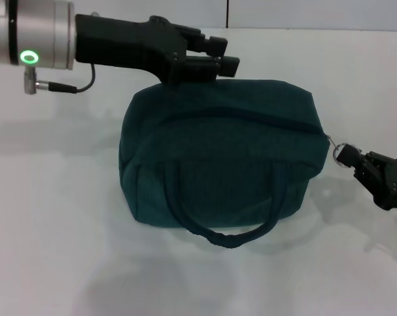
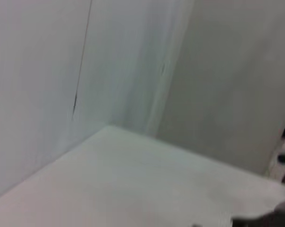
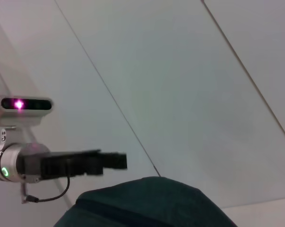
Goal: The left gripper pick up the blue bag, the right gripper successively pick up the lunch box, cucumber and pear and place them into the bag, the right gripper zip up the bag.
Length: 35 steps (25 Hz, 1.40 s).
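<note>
Two grippers flank one bag in the head view. The blue bag sits upright in the middle of the white counter, its zipper line running closed along the top from left to right, and one loop handle droops down its near face onto the counter. The left gripper reaches in from the left above the bag's far top edge, with its silver cuff and green ring at the far left; its fingers are about half open, and they pinch no fabric. The right gripper comes in low from the right, just at the bag's right end, with its fingers clamped on the silver ring pull of the zipper. The lunch box, cucumber and pear do not show on the counter. In the left wrist view only pale wall panels and a bare stretch of counter appear, with a dark blur at one corner too vague to name. In the right wrist view the rounded top of the bag fills the lower edge, the left gripper hovers level just above it with fingers about half open, and the left wrist camera with a pink light sits above the cuff.
</note>
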Tool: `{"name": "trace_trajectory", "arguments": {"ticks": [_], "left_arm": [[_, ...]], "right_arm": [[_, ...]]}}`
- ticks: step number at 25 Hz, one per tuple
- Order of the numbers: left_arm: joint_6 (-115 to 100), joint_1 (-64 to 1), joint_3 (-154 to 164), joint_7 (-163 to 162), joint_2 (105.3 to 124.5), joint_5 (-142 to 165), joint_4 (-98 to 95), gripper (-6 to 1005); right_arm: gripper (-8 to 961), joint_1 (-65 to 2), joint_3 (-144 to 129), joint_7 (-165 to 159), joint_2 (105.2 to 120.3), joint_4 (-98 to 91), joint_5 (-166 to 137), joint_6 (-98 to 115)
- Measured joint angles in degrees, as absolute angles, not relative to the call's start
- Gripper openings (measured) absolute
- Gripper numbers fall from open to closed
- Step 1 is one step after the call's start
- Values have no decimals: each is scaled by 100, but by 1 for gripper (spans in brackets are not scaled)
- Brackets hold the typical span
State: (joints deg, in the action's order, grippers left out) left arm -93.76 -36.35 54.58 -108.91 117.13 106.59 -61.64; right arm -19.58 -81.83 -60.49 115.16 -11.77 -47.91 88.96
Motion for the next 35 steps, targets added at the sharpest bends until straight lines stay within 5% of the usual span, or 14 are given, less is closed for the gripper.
{"name": "trace_trajectory", "arguments": {"ticks": [19,27,35], "left_arm": [[-9690,-4055,5617,-11709,11695,11822,-6258,432],[-9926,-4283,5789,-12018,11628,11986,-6206,148],[-9881,-4255,5690,-11915,11632,11819,-6265,143]], "right_arm": [[13,-1898,-8147,-5966,11523,-1187,-4754,8988],[13,-1899,-8139,-5966,11523,-1202,-4746,8992],[13,-1853,-8123,-5917,11517,-1188,-4717,9035]]}}
